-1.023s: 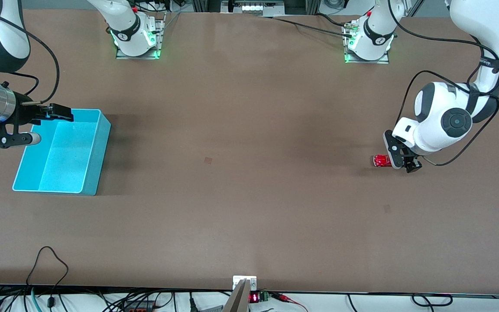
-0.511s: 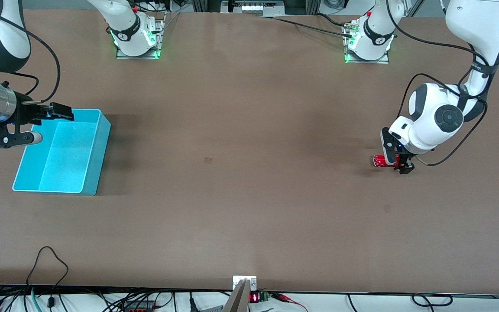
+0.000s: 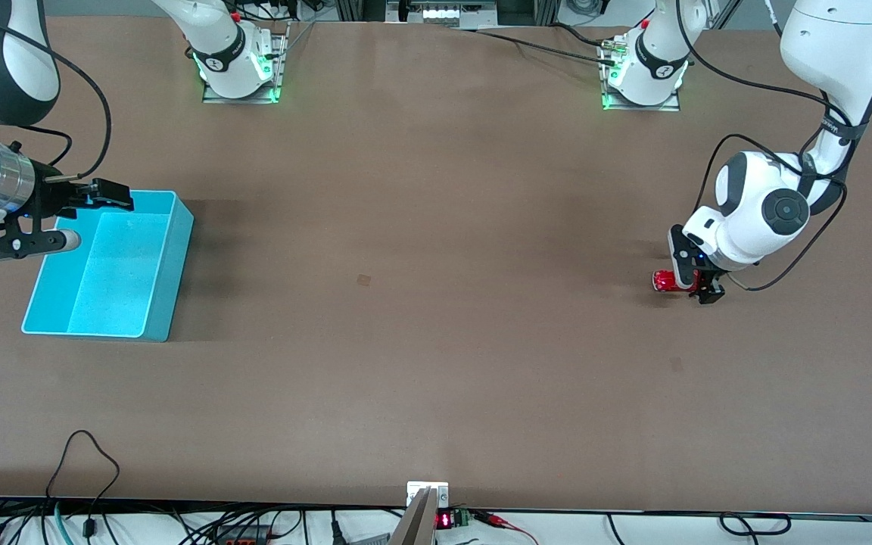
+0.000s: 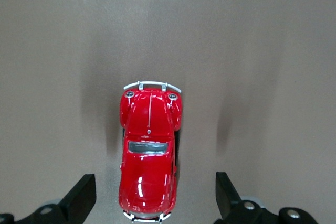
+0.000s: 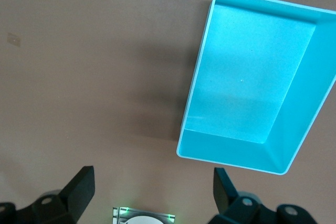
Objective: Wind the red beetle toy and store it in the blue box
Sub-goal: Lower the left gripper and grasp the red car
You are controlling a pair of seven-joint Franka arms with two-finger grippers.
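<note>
1. The left gripper [image 3: 697, 286] is down at the red beetle toy [image 3: 665, 281], with its fingers spread wide and nothing yet held; in the left wrist view we see the toy [image 4: 148, 156] between the two fingertips [image 4: 81, 196], with clear desk showing on each side of its body, so the pads are apart from its flanks.
2. The toy rests on the desk [image 3: 436, 341] toward the left arm's end; its long axis runs straight out from the gripper, crosswise to the line between the fingers; we judge that closing would pinch its narrow width, which is the relation the grasp depends on.
3. Only the rear part of the toy lies between the fingers; the bumper end pokes out ahead; we judge a slightly deeper reach may seat it better.
4. The blue box [image 3: 110, 265] sits well apart, at the right arm's end, and looks empty.
5. The right gripper [image 3: 65, 216] waits over the box's farther corner, fingers wide, holding nothing; the left arm is far nearer the toy.
</note>
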